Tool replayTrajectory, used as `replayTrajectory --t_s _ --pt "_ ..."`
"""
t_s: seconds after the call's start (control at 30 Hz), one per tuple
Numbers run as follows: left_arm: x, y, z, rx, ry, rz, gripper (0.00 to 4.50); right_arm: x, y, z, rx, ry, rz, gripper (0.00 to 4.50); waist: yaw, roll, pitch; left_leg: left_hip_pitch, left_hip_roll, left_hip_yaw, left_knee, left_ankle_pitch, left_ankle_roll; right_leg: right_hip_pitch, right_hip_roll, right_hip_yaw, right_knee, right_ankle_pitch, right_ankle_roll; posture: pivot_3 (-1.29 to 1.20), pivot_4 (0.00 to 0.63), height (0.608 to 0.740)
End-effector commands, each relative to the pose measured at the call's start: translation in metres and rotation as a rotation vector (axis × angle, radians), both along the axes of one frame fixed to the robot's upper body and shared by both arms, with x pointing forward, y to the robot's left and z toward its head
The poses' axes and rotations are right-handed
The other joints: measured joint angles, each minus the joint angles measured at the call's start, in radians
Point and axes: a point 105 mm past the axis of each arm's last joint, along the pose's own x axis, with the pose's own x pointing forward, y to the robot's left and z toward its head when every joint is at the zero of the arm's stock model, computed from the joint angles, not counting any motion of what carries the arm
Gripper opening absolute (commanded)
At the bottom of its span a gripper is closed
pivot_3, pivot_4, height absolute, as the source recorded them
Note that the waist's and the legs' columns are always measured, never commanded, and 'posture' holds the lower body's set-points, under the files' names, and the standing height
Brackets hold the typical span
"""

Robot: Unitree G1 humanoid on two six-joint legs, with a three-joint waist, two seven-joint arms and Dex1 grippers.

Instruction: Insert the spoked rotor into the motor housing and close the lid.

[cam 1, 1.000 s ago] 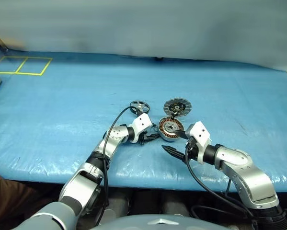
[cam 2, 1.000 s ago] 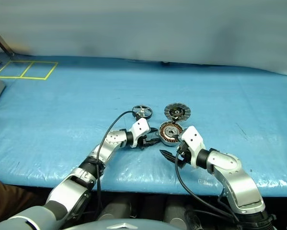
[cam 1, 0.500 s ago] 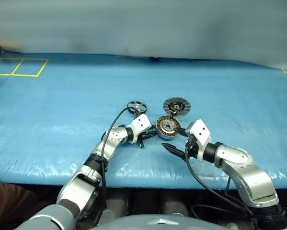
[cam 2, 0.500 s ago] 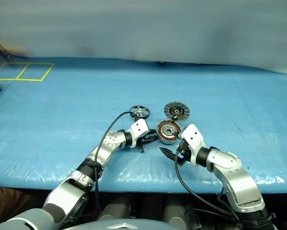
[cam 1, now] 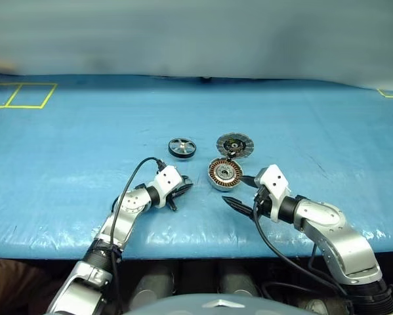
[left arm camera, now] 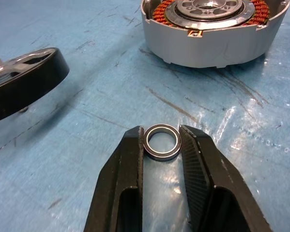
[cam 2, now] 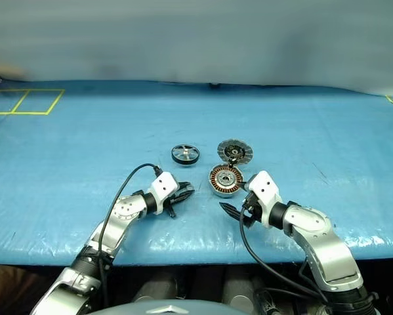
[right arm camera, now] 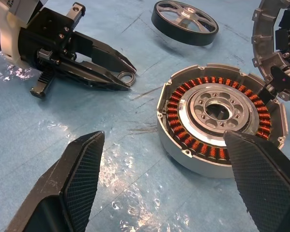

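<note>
The spoked rotor (cam 1: pixel 182 147), black-rimmed with silver spokes, lies flat on the blue table. To its right sits the motor housing (cam 1: pixel 224 173), open, its copper windings showing. The lid (cam 1: pixel 235 144) stands tilted up at the housing's far edge, segmented inner face towards me. My left gripper (cam 1: pixel 183 188) is left of the housing and nearer than the rotor, low over the table. It is shut on a small thin metal ring (left arm camera: pixel 162 156), pinched between the fingertips. My right gripper (cam 1: pixel 239 191) stands open just in front of the housing, nothing between its fingers (right arm camera: pixel 82 164).
A blue sheet (cam 1: pixel 314 131) covers the whole table, with scratch marks near the housing. Yellow tape squares (cam 1: pixel 19 95) mark the far left corner. The table's front edge runs just below both arms.
The left gripper closed on the small ring beside the housing and drew back to the left with it. The right arm kept still. The whole picture shifted as the camera moved.
</note>
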Motion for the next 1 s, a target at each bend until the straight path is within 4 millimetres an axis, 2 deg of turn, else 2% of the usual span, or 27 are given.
replayTrajectory --t_s 0.03,0.2,0.4,0.7,1.0 --pt "0.006 0.004 0.012 -0.053 -0.016 0.04 1.07 0.003 -0.003 0.005 -0.013 -0.032 0.001 4.11 0.003 0.0 0.0 -0.001 0.0 0.0 0.0 0.0 0.0 -0.001 0.0 0.0 0.0 0.0 0.0 0.0 0.15 0.74" --pt "0.015 -0.017 0.038 -0.155 -0.059 -0.056 1.07 0.0 -0.003 0.002 0.013 -0.007 0.005 4.11 0.022 0.0 0.001 -0.005 -0.001 0.0 0.001 0.0 0.0 -0.005 0.0 -0.001 0.0 0.001 -0.001 0.0 0.15 0.74" --pt "0.021 -0.043 0.051 -0.181 -0.072 -0.209 1.07 -0.002 -0.003 -0.005 0.057 0.006 -0.012 4.11 0.035 -0.001 0.001 -0.005 -0.001 0.0 0.001 0.0 0.0 -0.005 -0.001 -0.001 -0.001 0.003 -0.005 0.0 0.15 0.74" --pt "0.013 -0.071 0.058 -0.224 -0.048 -0.381 1.07 -0.002 -0.006 0.008 0.139 -0.061 -0.071 4.11 0.032 -0.001 0.001 -0.005 -0.001 0.0 0.002 0.0 0.0 -0.005 -0.001 -0.001 0.0 0.003 -0.005 0.0 0.15 0.74" --pt "0.024 -0.082 0.064 -0.208 -0.073 -0.408 1.07 -0.006 -0.013 -0.005 0.099 -0.046 -0.12 4.11 0.033 -0.001 0.001 -0.005 -0.001 0.0 0.002 0.0 0.0 -0.004 0.0 -0.001 0.0 0.003 -0.004 0.0 0.15 0.74"
